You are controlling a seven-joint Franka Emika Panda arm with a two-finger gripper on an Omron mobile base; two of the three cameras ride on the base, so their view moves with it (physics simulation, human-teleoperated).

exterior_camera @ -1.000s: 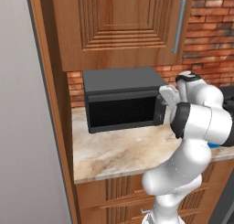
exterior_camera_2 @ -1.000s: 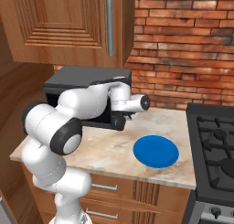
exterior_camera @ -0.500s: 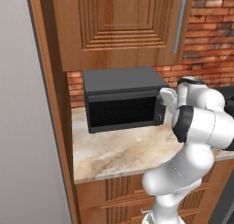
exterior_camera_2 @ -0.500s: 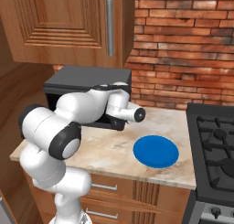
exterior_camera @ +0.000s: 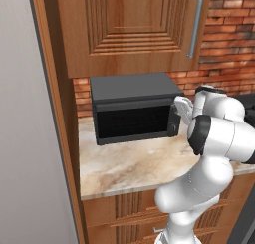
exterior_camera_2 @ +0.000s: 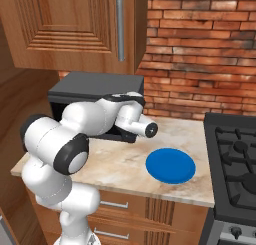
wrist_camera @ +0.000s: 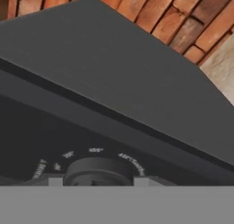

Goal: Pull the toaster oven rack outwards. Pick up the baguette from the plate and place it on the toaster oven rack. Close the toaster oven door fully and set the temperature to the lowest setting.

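Note:
The dark grey toaster oven (exterior_camera: 130, 90) stands on the counter against the brick wall, and its door (exterior_camera: 132, 122) is closed flat over the cavity. The rack is hidden behind that door. My gripper (exterior_camera: 177, 119) is pressed up to the control strip on the oven's front right. In the hand view my gripper (wrist_camera: 97, 181) has a fingertip on each side of a round dark knob (wrist_camera: 98, 168) ringed with temperature marks, shut on it. The bright blue plate (exterior_camera_2: 170, 165) lies bare on the counter, right of the oven (exterior_camera_2: 95, 84). The baguette is out of view.
A wooden wall cabinet (exterior_camera: 134, 29) with a metal handle hangs just above the oven. A black stove (exterior_camera_2: 235, 154) borders the counter (exterior_camera: 129, 163) on the right. A tall wooden panel (exterior_camera: 55, 138) closes the left side.
The wrist has rolled a little while the hand stays at the oven's control strip. Oven, door and plate have not moved.

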